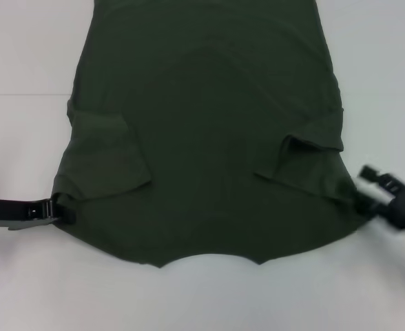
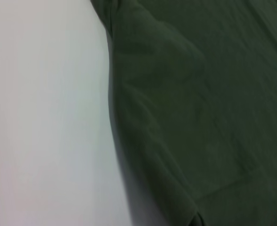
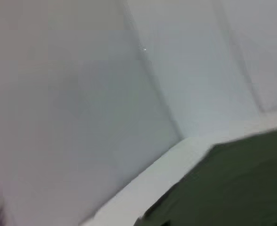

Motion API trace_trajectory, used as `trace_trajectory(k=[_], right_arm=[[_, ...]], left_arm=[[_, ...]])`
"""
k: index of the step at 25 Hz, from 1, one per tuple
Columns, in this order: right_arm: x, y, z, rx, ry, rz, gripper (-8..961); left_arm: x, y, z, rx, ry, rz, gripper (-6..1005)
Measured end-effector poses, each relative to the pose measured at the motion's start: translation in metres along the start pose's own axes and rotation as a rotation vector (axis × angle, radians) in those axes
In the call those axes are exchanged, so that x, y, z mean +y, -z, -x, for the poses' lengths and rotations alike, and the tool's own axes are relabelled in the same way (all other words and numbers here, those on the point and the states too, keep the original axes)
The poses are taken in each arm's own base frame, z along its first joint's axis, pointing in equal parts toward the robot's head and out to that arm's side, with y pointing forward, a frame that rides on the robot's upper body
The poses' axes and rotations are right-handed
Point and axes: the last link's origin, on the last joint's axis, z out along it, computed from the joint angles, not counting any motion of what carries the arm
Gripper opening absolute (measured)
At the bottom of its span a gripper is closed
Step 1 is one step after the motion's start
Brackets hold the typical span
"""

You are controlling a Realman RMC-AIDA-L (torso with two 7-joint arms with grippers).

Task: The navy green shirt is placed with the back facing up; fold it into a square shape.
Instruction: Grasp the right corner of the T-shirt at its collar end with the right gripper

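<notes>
The navy green shirt (image 1: 209, 138) lies spread flat on the white table (image 1: 23, 48), collar end toward the near edge and body running away to the far edge; both short sleeves are already turned inward onto the back panel. The fabric is plain, matte, dark olive, unprinted, with shallow creases around the sleeve folds. It appears soft, light and limp: it should drape and sag when lifted, hold no shape of its own, and likely drag on the table rather than slide cleanly. The sensible holds are the side edges near the shoulders, pinching both layers so the folded sleeves do not fall open. The left end effector (image 1: 63, 212) sits at the shirt's left edge near the table's near-left corner, its tips against the fabric; it is closing on the cloth. The right end effector (image 1: 368, 196) is at the shirt's right edge near the shoulder, touching or just beside the cloth; it is fully open. The lengthwise fold judged necessary for a square is not yet made.
</notes>
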Motion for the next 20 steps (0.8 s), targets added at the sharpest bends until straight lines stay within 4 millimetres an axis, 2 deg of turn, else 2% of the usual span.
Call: trace_trajectory(k=[4,7,10,15,19,20], right_arm=[[-0.033,0.017,0.032,0.014,-0.321,-0.105,942],[-0.052,0.025,0.052,0.089,-0.471,-0.169,942],[-0.068,0.023,0.069,0.198,-0.534,-0.240,941],[-0.078,-0.008,0.092,0.420,-0.512,-0.323,941],[-0.075,-0.038,0.101,0.571,-0.451,-0.352,941],[-0.075,-0.038,0.101,0.571,-0.451,-0.352,941]], left_arm=[[0.000,0.000,0.000,0.000,-0.001,0.002,42],[0.000,0.000,0.000,0.001,-0.001,0.001,42],[0.000,0.000,0.000,0.004,-0.001,0.000,42],[0.002,-0.001,-0.003,0.008,-0.016,0.000,43],[0.004,-0.003,-0.004,0.012,-0.024,0.002,43],[0.004,-0.003,-0.004,0.012,-0.024,0.002,43]])
